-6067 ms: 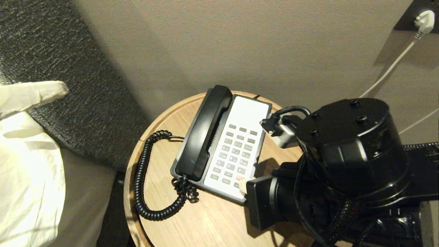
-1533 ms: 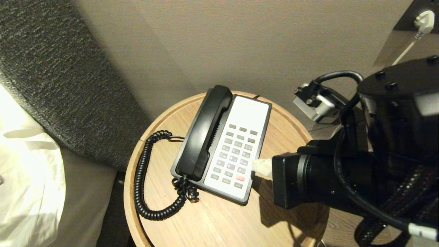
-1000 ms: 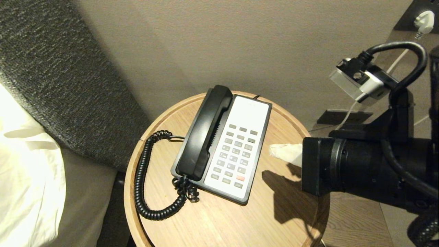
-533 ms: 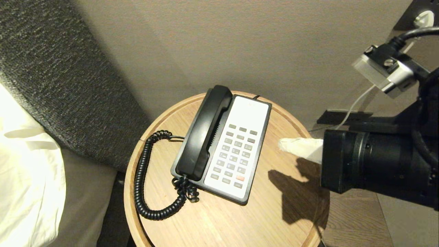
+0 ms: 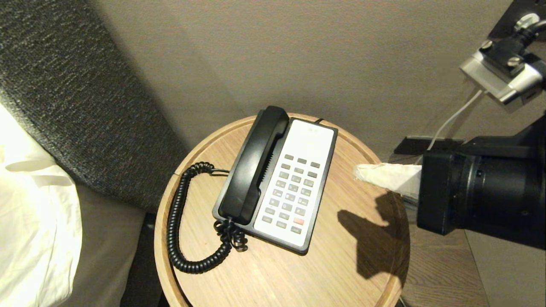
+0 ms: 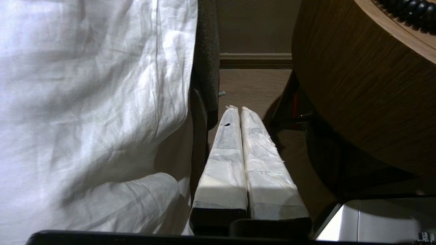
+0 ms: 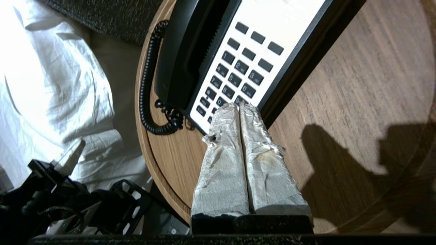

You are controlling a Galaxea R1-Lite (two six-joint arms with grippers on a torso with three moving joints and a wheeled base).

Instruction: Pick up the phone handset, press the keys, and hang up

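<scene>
R claw (image 5: 358, 171), fingers wrapped in white tape, pressed together w/ no gap, nothing held. It sits above the right part of the round light-wood tabletop (image 5: 273, 277), off to the right of the phone and apart from it, tip pointing left toward the keypad. Its shadow falls on the wood nearer the camera. In the right wrist view the same claw (image 7: 238, 106) shows both taped fingers (image 7: 223, 163) side by side, w/ the keypad beyond the tips.

L claw (image 6: 236, 108) also taped white, fingers together, empty. It hangs low beside the tabletop, below its rim, pointing at dark wood floor (image 6: 255, 85), between the white rumpled bed sheet (image 6: 85, 102) and the tabletop's curved side wall. Not seen in the head view.

Long curved glossy black plastic phone handset (image 5: 254, 166) lies in its cradle along the left side of the black desk phone base (image 5: 324, 179), far end toward the wall. Its black coiled cord (image 5: 175, 226) loops out left over the wood and back to the near end of the handset. Grid of small grey rectangular keys (image 5: 294, 192) w/ one red button sits in the white faceplate right of the handset, nothing touching it.

Farther out: beige wall (image 5: 298, 51) behind the tabletop, dark grey textured headboard (image 5: 64, 85) at left, white plug (image 5: 527, 19) and cable at far right.
</scene>
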